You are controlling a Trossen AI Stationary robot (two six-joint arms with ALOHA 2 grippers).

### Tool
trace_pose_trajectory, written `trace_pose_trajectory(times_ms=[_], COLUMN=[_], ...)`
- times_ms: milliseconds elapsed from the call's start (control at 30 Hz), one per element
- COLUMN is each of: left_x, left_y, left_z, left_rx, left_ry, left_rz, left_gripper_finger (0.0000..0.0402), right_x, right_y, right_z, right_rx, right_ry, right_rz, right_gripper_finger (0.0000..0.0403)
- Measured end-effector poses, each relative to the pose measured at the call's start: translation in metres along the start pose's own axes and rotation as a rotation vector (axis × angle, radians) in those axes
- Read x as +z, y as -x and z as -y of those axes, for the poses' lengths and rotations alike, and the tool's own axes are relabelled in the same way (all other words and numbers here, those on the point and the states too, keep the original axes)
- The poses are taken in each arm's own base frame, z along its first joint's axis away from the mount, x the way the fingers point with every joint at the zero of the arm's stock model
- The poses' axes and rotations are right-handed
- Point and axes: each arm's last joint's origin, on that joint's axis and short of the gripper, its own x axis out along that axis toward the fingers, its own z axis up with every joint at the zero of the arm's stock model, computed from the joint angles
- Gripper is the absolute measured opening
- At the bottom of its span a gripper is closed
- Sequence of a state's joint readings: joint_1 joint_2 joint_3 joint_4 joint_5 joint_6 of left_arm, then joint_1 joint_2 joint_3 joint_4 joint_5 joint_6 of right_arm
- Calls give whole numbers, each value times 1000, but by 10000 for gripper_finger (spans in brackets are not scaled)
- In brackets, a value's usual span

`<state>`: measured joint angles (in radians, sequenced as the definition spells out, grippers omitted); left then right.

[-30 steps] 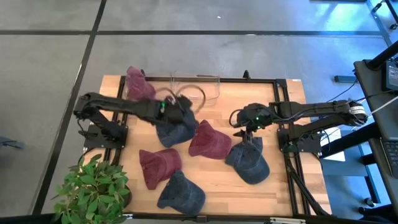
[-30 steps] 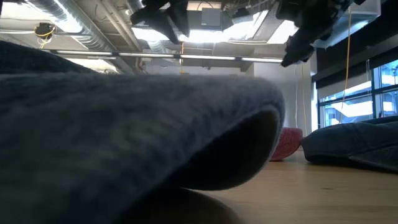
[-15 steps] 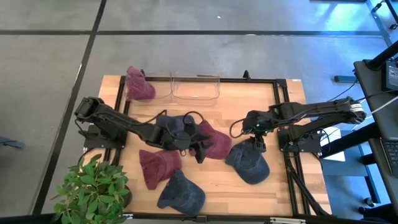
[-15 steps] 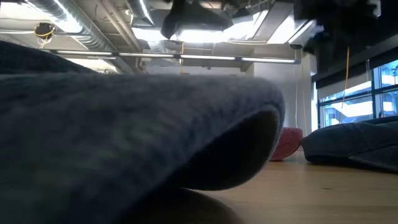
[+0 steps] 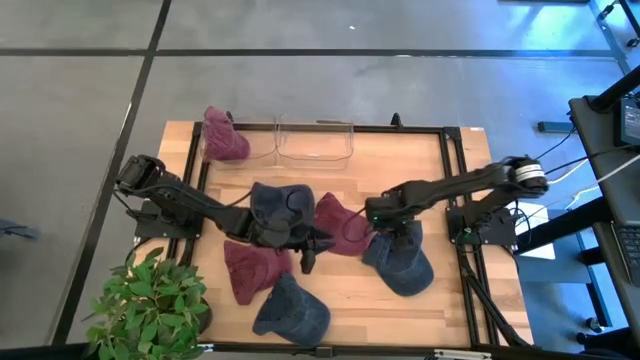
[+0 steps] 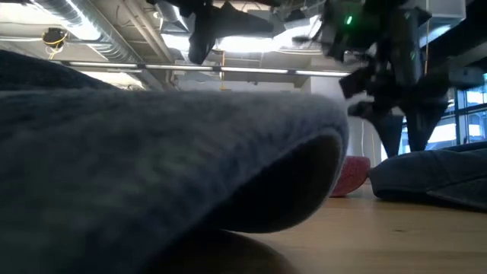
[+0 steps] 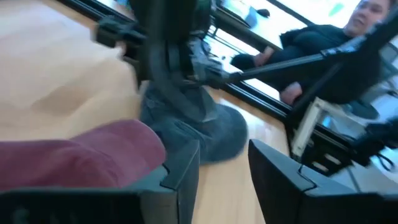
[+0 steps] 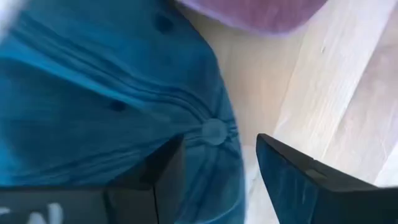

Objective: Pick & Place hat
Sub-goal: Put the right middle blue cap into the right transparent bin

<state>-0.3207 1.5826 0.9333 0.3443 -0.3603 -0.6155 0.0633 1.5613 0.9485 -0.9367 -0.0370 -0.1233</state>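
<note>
Right claw [image 8: 214,168] hangs open just above the blue hat [image 8: 112,93] lying on the table's [image 5: 440,170] right side — a reach in hand; next, descend and pinch the crown. Left claw [image 7: 224,165], open, waits mid-table.

You see: maroon hats [image 5: 340,224], dark blue hats [image 5: 400,258], light wood surface [image 5: 450,300], green plant [image 5: 150,300] lower left, clear bin [image 5: 315,140] top centre, black arms.

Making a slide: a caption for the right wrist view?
Right tool, open, hovers over a blue cap beside a maroon hat.
</note>
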Motion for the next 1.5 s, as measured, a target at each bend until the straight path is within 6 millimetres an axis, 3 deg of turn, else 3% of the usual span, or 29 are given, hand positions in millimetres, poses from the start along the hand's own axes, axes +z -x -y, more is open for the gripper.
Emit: trace_pose_trajectory(times_ms=[167, 500, 633, 833, 1000, 1167, 1500], left_x=[-3, -4, -4, -3, -3, -2, 1], left_y=[2, 2, 2, 2, 2, 1, 0], left_z=[4, 5, 5, 4, 4, 3, -1], left_rx=[-20, -24, -23, -5, 1, 4, 9], left_ry=[2, 18, 18, 19, 20, 42, 98], left_rz=[-16, -18, -19, -5, -1, 0, 11], left_gripper_finger=[131, 131, 131, 131, 131, 131, 131], right_x=[4, 7, 6, 3, -5, -18, -33], right_y=[-19, -37, -43, -41, -29, -4, 76], right_z=[9, 18, 18, 18, 20, 17, 6], right_rx=[34, 120, 121, 123, 126, 146, 285], right_ry=[40, 39, 38, 38, 7, -49, -153], right_rz=[-66, -102, -111, -109, -121, -89, 126], right_gripper_finger=[198, 189, 148, 41, 35, 35, 35])
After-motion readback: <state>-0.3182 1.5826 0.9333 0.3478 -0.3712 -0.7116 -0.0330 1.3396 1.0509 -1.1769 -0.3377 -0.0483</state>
